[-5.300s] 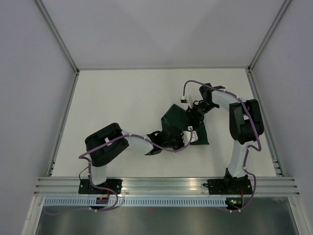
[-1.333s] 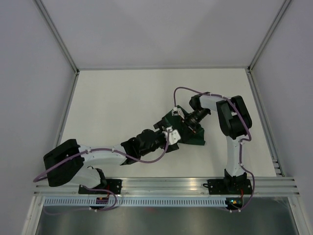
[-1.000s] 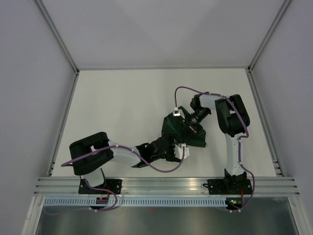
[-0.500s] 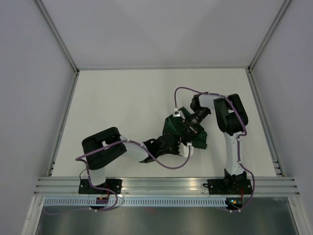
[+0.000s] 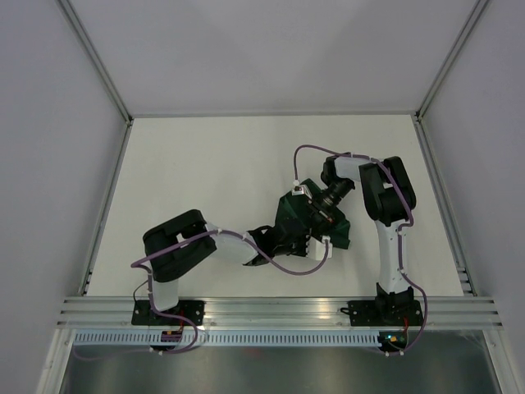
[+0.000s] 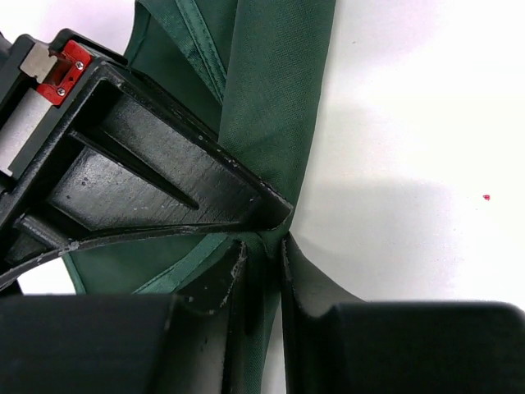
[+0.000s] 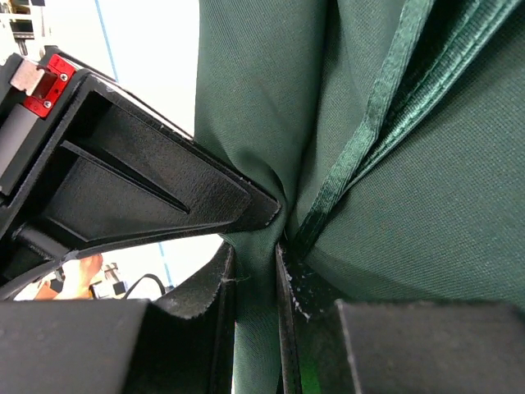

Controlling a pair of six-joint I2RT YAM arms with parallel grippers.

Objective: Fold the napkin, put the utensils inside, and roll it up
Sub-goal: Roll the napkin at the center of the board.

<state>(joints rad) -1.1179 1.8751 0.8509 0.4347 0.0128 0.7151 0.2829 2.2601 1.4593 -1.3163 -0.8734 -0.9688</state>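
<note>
The dark green napkin (image 5: 337, 231) lies bunched and folded near the table's middle, between the two arms. In the left wrist view a narrow fold of napkin (image 6: 275, 98) runs down between the jaws of my left gripper (image 6: 262, 256), which is shut on it. My left gripper (image 5: 305, 239) sits at the napkin's near edge. My right gripper (image 5: 317, 215) is at the cloth's near edge. In the right wrist view my right gripper (image 7: 256, 256) pinches a gathered fold of napkin (image 7: 426, 197) beside a hemmed edge. The utensils are out of view.
White table (image 5: 205, 172) with grey walls at the left, back and right. An aluminium rail (image 5: 279, 310) runs along the near edge by the arm bases. A tiny red speck (image 6: 486, 197) lies on the table right of the cloth.
My left gripper was open a second ago; it has moved right onto the napkin's near edge and shut on it. The right gripper has kept its hold almost in place.
</note>
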